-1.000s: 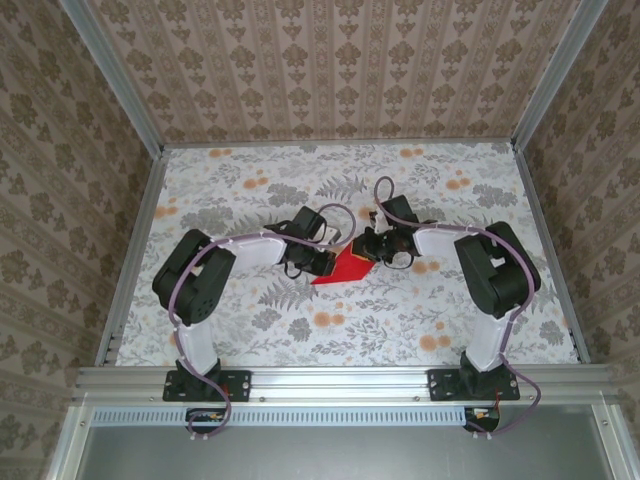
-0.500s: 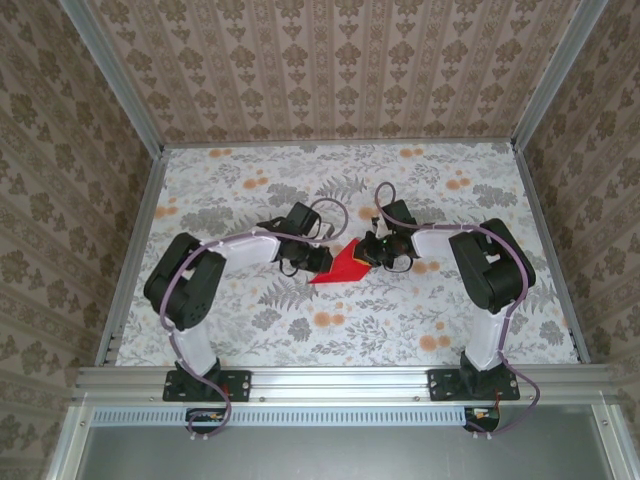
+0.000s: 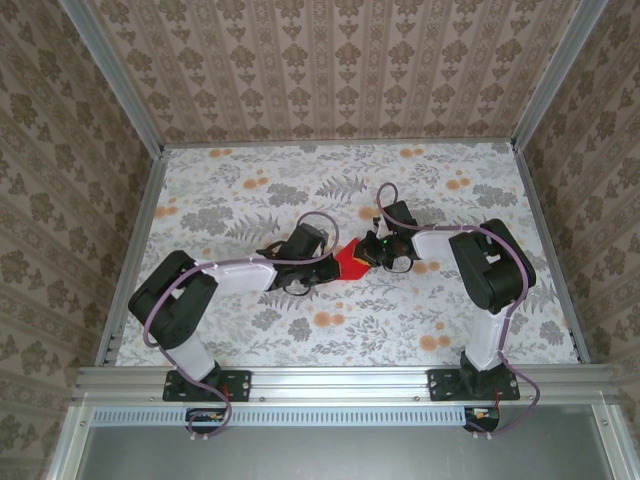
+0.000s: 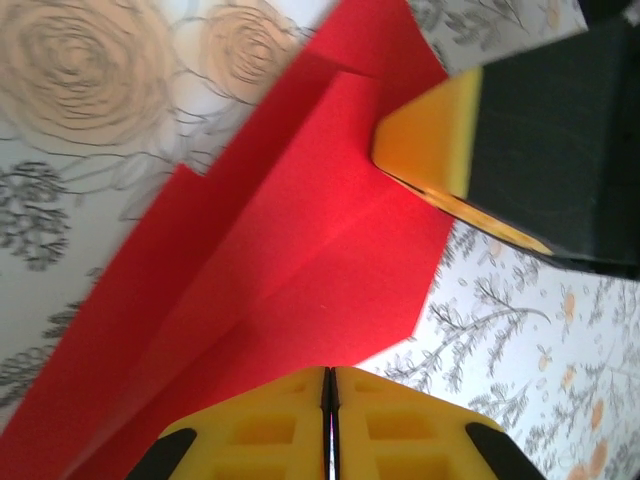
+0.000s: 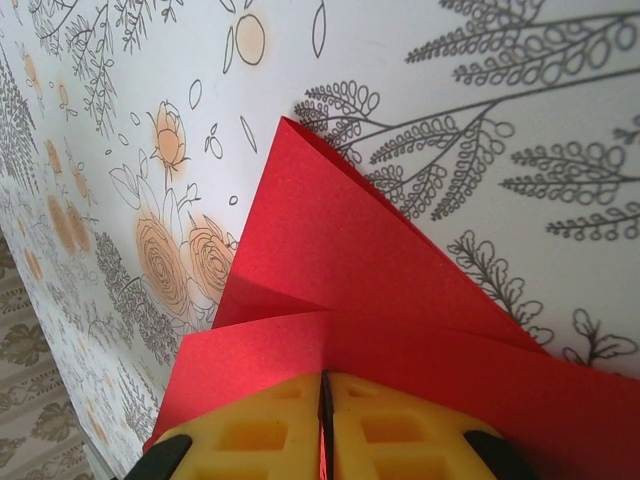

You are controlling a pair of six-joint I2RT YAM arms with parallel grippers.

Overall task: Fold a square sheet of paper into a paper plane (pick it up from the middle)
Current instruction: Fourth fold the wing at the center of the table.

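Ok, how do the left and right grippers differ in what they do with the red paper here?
The left gripper is over the red paper on its left side, the right gripper holds it from its right side. The left arm reaches out long and low, while the right arm is bent more tightly. Only the right gripper is shut on the paper; the left one has no paper between its fingers.

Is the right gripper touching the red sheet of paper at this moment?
Touching. In the right wrist view the right gripper is shut on the square sheet of paper: its red edge runs into the slit between the yellow fingers.
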